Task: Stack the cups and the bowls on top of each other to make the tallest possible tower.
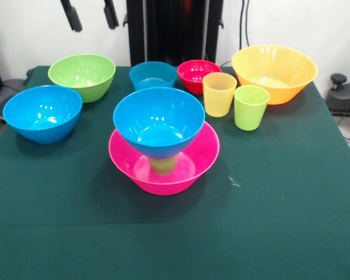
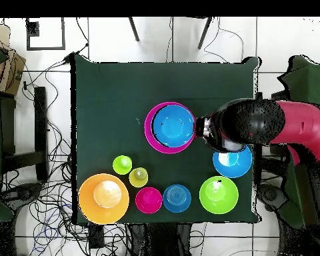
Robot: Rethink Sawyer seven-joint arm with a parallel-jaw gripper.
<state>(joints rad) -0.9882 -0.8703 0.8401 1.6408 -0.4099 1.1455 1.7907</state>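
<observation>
The tower stands mid-table: a wide pink bowl (image 1: 201, 156) (image 2: 149, 131) holds an upright green cup (image 1: 163, 165), and a medium blue bowl (image 1: 158, 121) (image 2: 173, 125) sits on the cup. In the front view my gripper (image 1: 91, 14) shows only as two black fingertips (image 1: 71, 15) at the top edge, apart and empty, high above the green bowl (image 1: 81, 76) (image 2: 219, 195). In the overhead view it is in sight. A loose yellow-orange cup (image 1: 219, 93) (image 2: 138, 177) and a loose green cup (image 1: 250, 107) (image 2: 122, 164) stand side by side.
A second medium blue bowl (image 1: 42, 112) (image 2: 233, 165), a small blue bowl (image 1: 153, 74) (image 2: 177, 198), a small red bowl (image 1: 198, 74) (image 2: 149, 200) and a large orange bowl (image 1: 274, 73) (image 2: 104, 198) stand along the robot's side of the green table (image 1: 280, 221).
</observation>
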